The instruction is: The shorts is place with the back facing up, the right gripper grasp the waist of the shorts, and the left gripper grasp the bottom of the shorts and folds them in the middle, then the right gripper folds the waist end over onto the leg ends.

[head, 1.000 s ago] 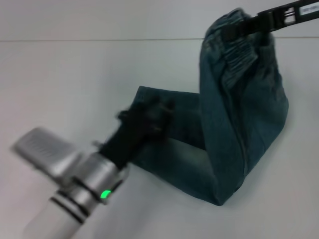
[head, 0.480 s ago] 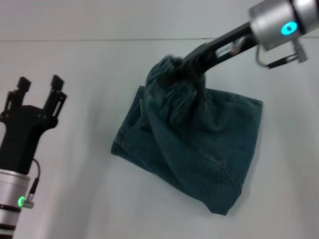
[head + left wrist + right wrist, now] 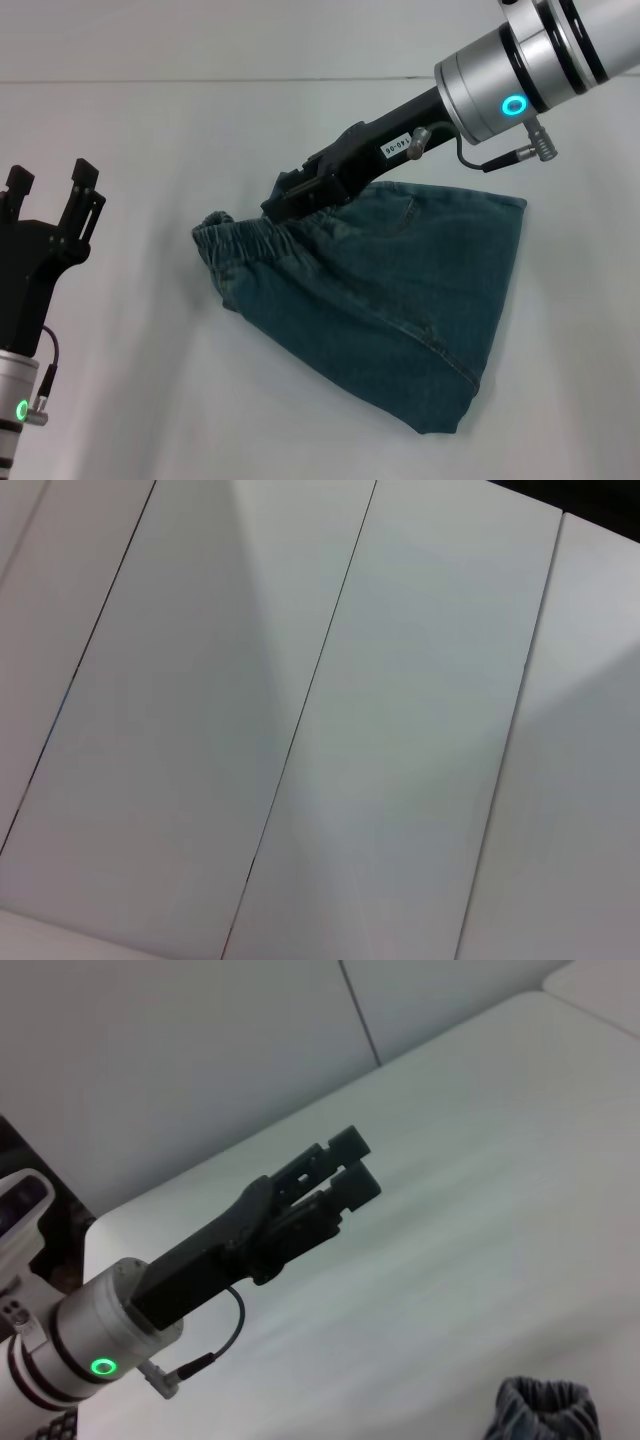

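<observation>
At the tabletop's (image 3: 130,140) near left corner, the left tool (image 3: 52,190) stands upright on its black arm above a silver wrist with a green light, its two fingers spread apart and holding nothing, well clear of the cloth. Toward the middle of the pale tabletop lie the shorts (image 3: 390,300), blue-green washed denim folded into a flattened wedge whose near corner points at the front edge and whose straight side runs along the right. The waist (image 3: 245,240), a ruched elastic band, lies bunched at the fold's left end, and its gathered edge (image 3: 545,1410) also shows in the right wrist view. Farther back, the right tool (image 3: 290,200) reaches in from the far right corner on a black arm with a blue-lit silver wrist, crossing over the denim and opening to let go of the waist.
</observation>
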